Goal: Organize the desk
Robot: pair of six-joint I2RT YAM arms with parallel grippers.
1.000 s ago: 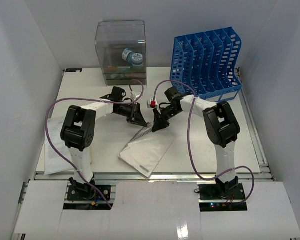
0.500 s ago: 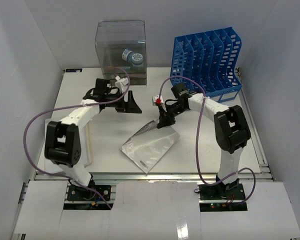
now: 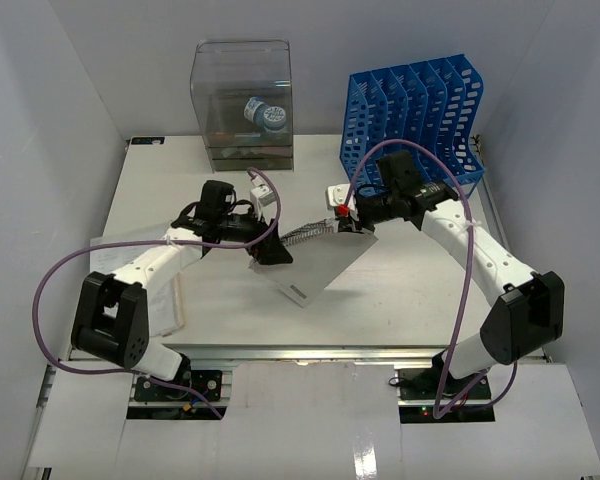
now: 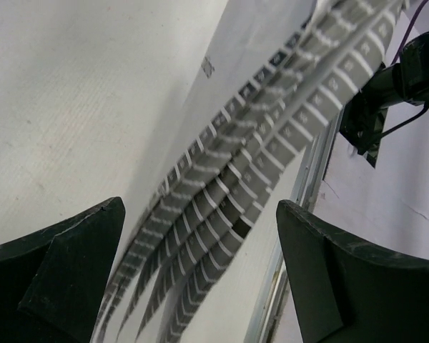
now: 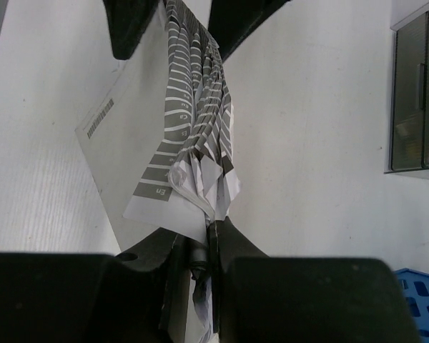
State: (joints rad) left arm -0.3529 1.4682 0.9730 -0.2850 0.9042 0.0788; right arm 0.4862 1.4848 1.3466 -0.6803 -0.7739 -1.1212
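A white booklet with grey tabbed page edges [image 3: 320, 262] hangs tilted over the white desk [image 3: 430, 290]. My right gripper [image 3: 342, 225] is shut on its upper corner, and the pages fan out just beyond the jaws [image 5: 213, 229]. My left gripper [image 3: 272, 253] stands open with the booklet's far end between its fingers [image 5: 132, 28]. In the left wrist view the tabbed pages [image 4: 272, 136] run between the two black fingers [image 4: 64, 264], and I cannot tell whether they touch. The booklet's lower corner is close to the desk.
A clear plastic drawer box [image 3: 242, 100] stands at the back left with a small round item inside. A blue slotted file rack [image 3: 415, 120] is at the back right, just behind the right arm. Loose papers [image 3: 115, 290] lie at the left edge.
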